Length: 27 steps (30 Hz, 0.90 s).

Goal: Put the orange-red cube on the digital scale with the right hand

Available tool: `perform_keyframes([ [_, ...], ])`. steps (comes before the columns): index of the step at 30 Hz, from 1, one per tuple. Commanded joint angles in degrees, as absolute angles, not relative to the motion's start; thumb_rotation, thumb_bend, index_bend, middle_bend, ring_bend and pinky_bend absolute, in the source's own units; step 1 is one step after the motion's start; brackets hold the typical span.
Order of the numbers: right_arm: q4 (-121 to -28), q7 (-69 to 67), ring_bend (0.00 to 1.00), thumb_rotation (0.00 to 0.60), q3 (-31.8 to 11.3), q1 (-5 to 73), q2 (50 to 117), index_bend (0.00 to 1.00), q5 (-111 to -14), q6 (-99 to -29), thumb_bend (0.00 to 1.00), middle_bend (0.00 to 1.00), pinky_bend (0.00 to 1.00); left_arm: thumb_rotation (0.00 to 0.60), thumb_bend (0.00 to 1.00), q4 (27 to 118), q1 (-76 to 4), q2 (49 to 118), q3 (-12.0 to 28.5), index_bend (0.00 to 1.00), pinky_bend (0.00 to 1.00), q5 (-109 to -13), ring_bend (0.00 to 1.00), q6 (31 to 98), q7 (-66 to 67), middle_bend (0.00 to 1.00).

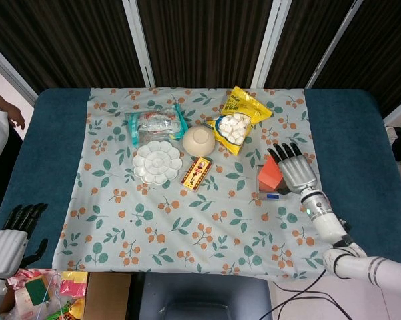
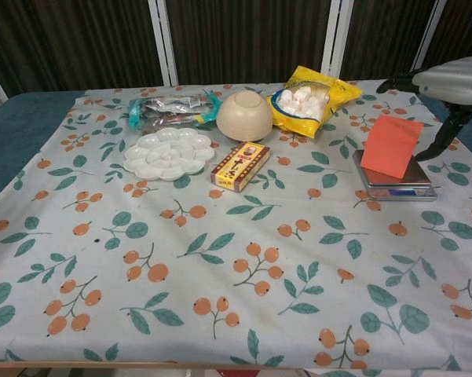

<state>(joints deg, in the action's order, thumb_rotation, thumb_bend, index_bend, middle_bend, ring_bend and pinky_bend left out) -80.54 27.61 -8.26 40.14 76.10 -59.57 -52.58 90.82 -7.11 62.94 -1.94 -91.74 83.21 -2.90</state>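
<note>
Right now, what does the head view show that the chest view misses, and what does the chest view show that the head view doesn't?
Only the head view shows the left robot hand hanging off the table's near-left corner, holding nothing, plus the whole blue table and the right forearm. The chest view adds a side view of the right robot hand open above and behind the orange-red cube, apparently clear of it. Both show the cube on the digital scale, the flower-shaped palette, bowl and yellow snack bag.

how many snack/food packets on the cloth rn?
3: yellow marshmallow bag at the far edge right of the bowl, clear wrapped packet far left, small red-yellow box in front of the bowl.
</note>
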Motion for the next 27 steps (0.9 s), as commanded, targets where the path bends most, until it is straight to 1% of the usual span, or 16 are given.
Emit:
perform_keyframes([
  [1,-91.25,16.67,0.02,0.600,-7.61,32.34,68.78,0.00,-64.81,-60.97,0.22,0.06,0.11,0.600,0.44,90.98,-6.88,62.81,-1.94,0.00,0.05,-91.93,0.08,83.66,-2.81,0.08],
  [3,-95.64,13.47,0.00,0.600,-5.38,27.83,65.18,0.00,-68.52,-65.86,0.22,0.02,0.06,0.600,0.45,91.02,-6.78,62.88,-1.90,0.00,0.05,-91.98,0.08,83.89,-2.28,0.08],
  [5,-97.59,12.30,0.00,0.600,-3.04,23.75,63.52,0.00,-72.11,-71.14,0.22,0.00,0.01,0.600,0.44,91.16,-6.84,62.96,-2.01,0.00,0.05,-92.13,0.08,83.73,-2.42,0.08],
  [6,-97.71,11.53,0.00,0.600,-1.47,20.93,63.50,0.00,-74.69,-75.08,0.22,0.00,0.00,0.600,0.44,91.29,-6.89,62.95,-2.13,0.00,0.05,-92.29,0.08,83.58,-2.62,0.08],
  [9,-95.36,10.63,0.00,0.600,2.39,14.34,64.91,0.00,-79.73,-83.39,0.22,0.00,0.00,0.600,0.44,91.11,-6.79,63.24,-2.07,0.00,0.05,-92.11,0.08,83.62,-1.68,0.08],
  [12,-93.06,9.32,0.00,0.600,4.02,9.51,66.13,0.00,-83.54,-90.49,0.22,0.00,0.00,0.600,0.44,90.36,-6.22,64.52,-1.04,0.00,0.05,-91.15,0.08,85.09,1.41,0.08],
  [15,-91.67,6.47,0.00,0.600,3.36,6.87,66.93,0.00,-87.48,-96.79,0.22,0.00,0.00,0.600,0.44,89.64,-5.68,65.94,0.15,0.00,0.05,-90.04,0.07,86.66,5.00,0.08],
  [17,-90.70,6.30,0.00,0.600,3.05,6.12,67.39,0.00,-88.05,-97.73,0.22,0.00,0.00,0.600,0.44,89.31,-5.54,66.49,0.59,0.00,0.05,-89.56,0.07,87.09,6.26,0.07],
  [22,-90.91,6.78,0.00,0.600,1.69,6.10,66.91,0.00,-85.45,-94.43,0.22,0.00,0.00,0.600,0.44,90.04,-5.29,66.40,0.37,0.00,0.05,-89.66,0.07,87.13,6.77,0.07],
  [27,-91.45,7.16,0.00,0.600,0.56,5.92,66.61,0.00,-84.49,-93.00,0.22,0.00,0.00,0.600,0.44,90.50,-5.09,65.92,-0.01,0.00,0.05,-90.55,0.07,87.52,6.44,0.07],
])
